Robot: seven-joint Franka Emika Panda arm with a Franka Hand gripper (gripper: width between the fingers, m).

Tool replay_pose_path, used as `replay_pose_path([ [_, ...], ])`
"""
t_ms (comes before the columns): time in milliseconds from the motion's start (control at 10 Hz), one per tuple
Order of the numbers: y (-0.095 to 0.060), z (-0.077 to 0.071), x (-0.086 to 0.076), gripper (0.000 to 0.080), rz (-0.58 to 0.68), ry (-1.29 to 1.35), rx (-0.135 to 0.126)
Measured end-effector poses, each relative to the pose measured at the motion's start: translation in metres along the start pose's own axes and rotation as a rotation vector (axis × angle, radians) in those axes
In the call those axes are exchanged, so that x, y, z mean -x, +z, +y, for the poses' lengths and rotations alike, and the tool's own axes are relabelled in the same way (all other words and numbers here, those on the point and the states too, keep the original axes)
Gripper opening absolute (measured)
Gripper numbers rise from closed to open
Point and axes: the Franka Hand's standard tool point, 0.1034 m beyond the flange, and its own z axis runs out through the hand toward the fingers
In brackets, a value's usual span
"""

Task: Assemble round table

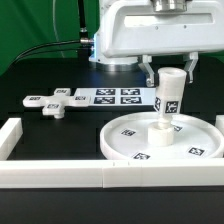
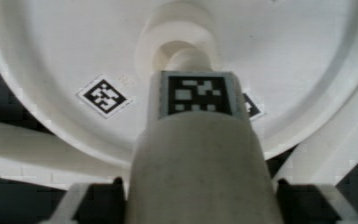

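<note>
The large rimmed disc (image 1: 160, 142) lies flat on the black table toward the exterior view's right. The thick short cylinder (image 1: 168, 98), with a square tag on its side, stands upright over the disc's centre hub, its lower end at the hub. My gripper (image 1: 168, 73) is shut on the cylinder's upper part. In the wrist view the cylinder (image 2: 199, 150) runs down between my fingers (image 2: 105, 200) to the disc (image 2: 87, 60) and its hub (image 2: 197, 52). The flat cross-shaped piece (image 1: 56, 103) lies on the table at the exterior view's left.
The marker board (image 1: 117, 96) lies behind the disc. Long white wall bars run along the front (image 1: 110, 178) and at the exterior view's left (image 1: 10, 138) and right (image 1: 216, 120).
</note>
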Motion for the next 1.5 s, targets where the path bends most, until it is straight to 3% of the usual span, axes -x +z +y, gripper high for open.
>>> replay_pose_path([
  [500,-0.001,0.004,0.003,0.0407,0.005,0.005,0.005],
  [1500,0.013,0.0,0.009,0.0409,0.005,0.003,0.003],
])
